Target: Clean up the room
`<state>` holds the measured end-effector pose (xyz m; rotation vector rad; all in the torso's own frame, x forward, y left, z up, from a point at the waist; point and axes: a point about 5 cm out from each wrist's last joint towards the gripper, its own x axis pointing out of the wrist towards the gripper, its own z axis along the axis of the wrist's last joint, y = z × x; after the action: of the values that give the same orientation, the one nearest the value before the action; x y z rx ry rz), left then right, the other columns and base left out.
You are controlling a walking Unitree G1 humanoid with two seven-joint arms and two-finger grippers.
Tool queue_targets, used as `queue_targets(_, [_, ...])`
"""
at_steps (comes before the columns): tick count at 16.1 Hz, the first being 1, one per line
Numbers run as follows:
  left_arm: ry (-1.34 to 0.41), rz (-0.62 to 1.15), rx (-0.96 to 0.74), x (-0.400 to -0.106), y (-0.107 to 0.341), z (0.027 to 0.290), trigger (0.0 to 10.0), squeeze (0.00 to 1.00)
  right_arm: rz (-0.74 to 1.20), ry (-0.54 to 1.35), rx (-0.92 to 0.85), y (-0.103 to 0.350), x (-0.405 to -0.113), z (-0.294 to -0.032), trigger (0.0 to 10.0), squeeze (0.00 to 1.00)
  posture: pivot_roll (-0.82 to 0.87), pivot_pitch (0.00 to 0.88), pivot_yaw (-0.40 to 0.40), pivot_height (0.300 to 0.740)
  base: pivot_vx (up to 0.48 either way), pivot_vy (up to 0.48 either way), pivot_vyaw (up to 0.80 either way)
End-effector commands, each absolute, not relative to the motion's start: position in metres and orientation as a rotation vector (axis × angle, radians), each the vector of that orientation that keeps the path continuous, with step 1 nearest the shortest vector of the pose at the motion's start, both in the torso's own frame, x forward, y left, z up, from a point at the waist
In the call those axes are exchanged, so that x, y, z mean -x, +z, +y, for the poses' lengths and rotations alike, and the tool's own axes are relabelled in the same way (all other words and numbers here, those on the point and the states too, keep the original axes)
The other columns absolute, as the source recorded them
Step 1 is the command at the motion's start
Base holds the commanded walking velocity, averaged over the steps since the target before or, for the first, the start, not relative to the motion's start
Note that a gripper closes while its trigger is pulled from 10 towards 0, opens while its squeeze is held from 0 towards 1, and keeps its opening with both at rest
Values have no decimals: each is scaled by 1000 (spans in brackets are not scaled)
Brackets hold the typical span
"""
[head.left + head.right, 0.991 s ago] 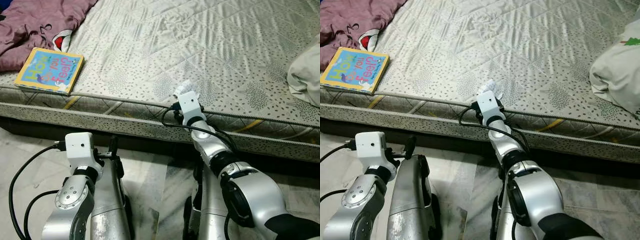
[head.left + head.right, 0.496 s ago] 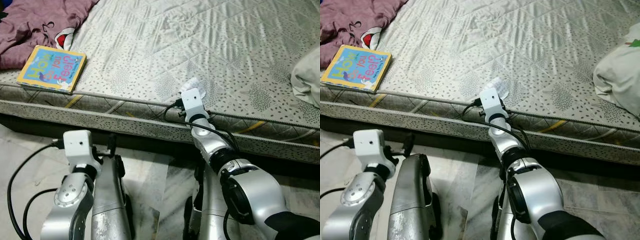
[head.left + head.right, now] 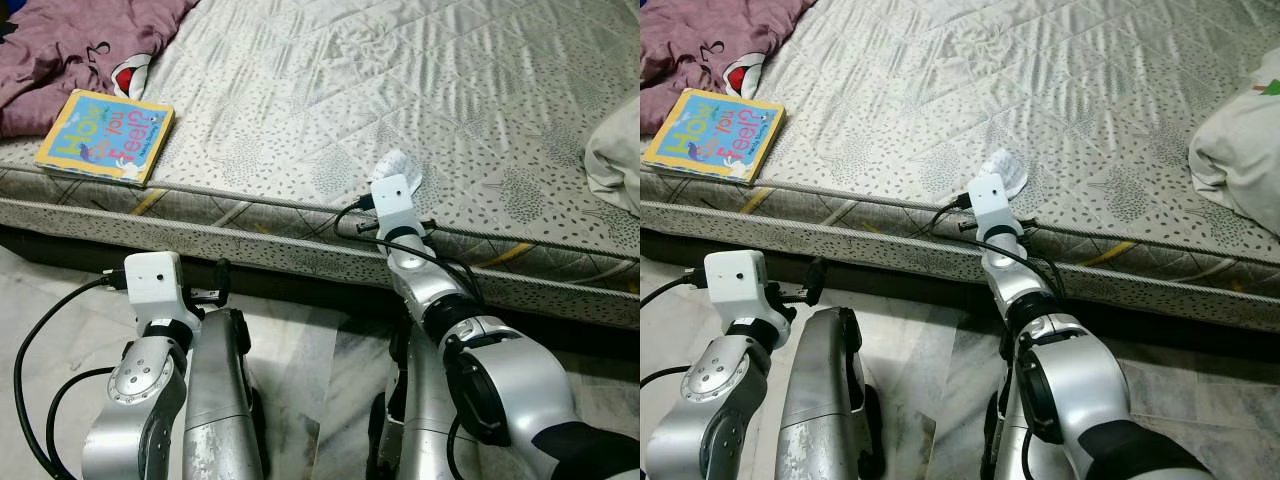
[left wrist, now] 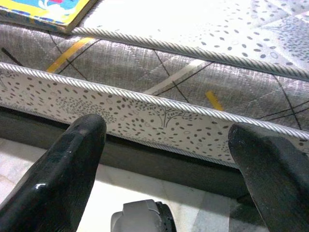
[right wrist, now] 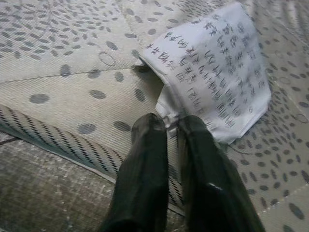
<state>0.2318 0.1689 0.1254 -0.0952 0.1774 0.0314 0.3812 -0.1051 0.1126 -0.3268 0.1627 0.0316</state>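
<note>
A small white paper slip (image 3: 404, 163) with dark handwriting lies on the grey patterned mattress (image 3: 330, 80), close to its near edge. My right gripper (image 5: 171, 123) is shut on the paper slip's (image 5: 217, 82) near edge, just over the corded border. A colourful children's book (image 3: 105, 135) rests flat at the mattress's near left corner. My left gripper (image 4: 166, 140) is open and holds nothing. It sits high over the floor and faces the mattress side, with the book's corner (image 4: 48, 12) above it.
A crumpled purple cloth (image 3: 70, 40) lies on the mattress behind the book. A white bundle of fabric (image 3: 615, 150) sits at the right edge. Pale marble floor (image 3: 300, 340) runs beneath my arms, and a dark gap shows under the mattress.
My right gripper has moved a little to the right along the mattress edge, taking the paper slip with it. The left arm has hardly moved.
</note>
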Motion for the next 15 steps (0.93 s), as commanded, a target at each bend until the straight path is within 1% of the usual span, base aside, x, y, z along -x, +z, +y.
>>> queue_targets(1, [54,193,84,-232,122,173,10000,0,214,-4,327,103,-378,-114,0,0,215,197,22,501,0,0,0])
queue_targets(7, [41,180,82,-242,123,171,10000,0,206,-62,320,102,-377,-137,0,0,194,162,33,501,0,0,0])
queue_targets(11, [30,165,81,-250,123,171,10000,0,204,-119,302,97,-373,-158,0,0,181,129,36,501,0,0,0])
queue_targets(14, [26,157,79,-252,123,171,10000,0,172,-96,282,95,-369,-165,0,0,175,109,36,501,0,0,0])
queue_targets(15, [26,156,79,-252,124,171,10000,0,155,-75,278,95,-369,-165,2549,1000,174,108,36,501,0,0,0])
